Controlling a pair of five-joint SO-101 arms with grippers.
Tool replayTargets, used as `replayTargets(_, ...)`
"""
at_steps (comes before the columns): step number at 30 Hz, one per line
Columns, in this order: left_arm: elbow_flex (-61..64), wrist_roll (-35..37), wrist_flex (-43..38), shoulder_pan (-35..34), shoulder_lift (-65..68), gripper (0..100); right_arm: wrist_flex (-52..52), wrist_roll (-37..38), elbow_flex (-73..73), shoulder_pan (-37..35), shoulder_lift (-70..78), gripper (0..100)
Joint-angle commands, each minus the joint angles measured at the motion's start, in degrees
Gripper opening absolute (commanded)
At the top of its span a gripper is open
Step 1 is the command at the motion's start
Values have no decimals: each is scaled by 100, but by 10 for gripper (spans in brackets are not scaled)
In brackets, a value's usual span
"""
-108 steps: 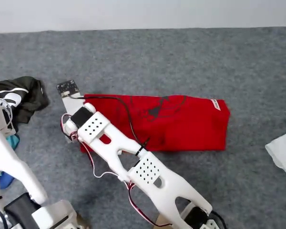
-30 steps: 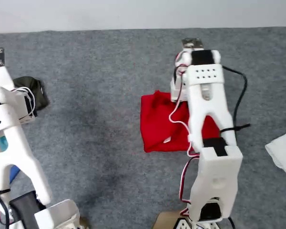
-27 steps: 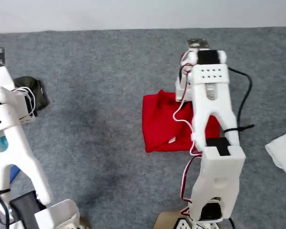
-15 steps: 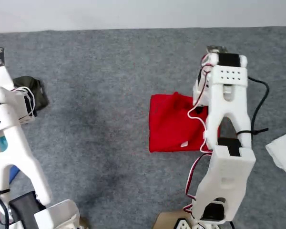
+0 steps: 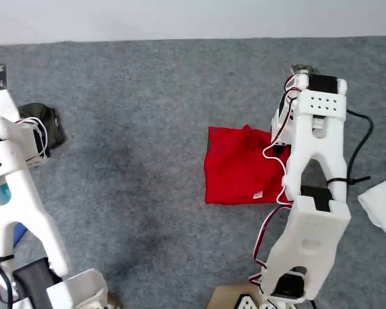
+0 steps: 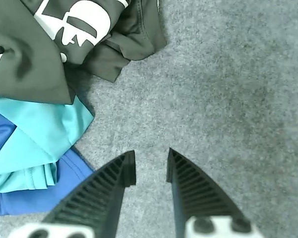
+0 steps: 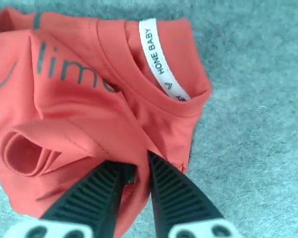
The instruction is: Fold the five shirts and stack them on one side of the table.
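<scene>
The red shirt [image 7: 79, 124] bears a white neck label [image 7: 159, 58] with dark print and grey lettering [image 7: 64, 73]; the dark shirt [image 6: 30, 64] bears a white graphic [image 6: 87, 15].

a grey, felt-like covering [image 5: 148, 96] spreads over the whole table top, its nap fine and speckled, with a faintly darker smudge left of the middle. along the far edge it meets a pale, plain wall [image 5: 180, 19] in a straight line that tilts slightly in the high view. at the near edge a small tan patch [image 5: 224, 300], like cardboard, shows on the covering.
</scene>
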Motion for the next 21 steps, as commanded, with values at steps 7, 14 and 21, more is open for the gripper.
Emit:
replayTargets(7,-57,18,70,26,-237,107,-66,44,-35,277,31,9)
replayTargets(14,-66,18,88,26,-237,107,-40,53,-35,400,57,16)
replayTargets(21,-66,18,88,26,-237,107,-13,9,-62,382,-4,202)
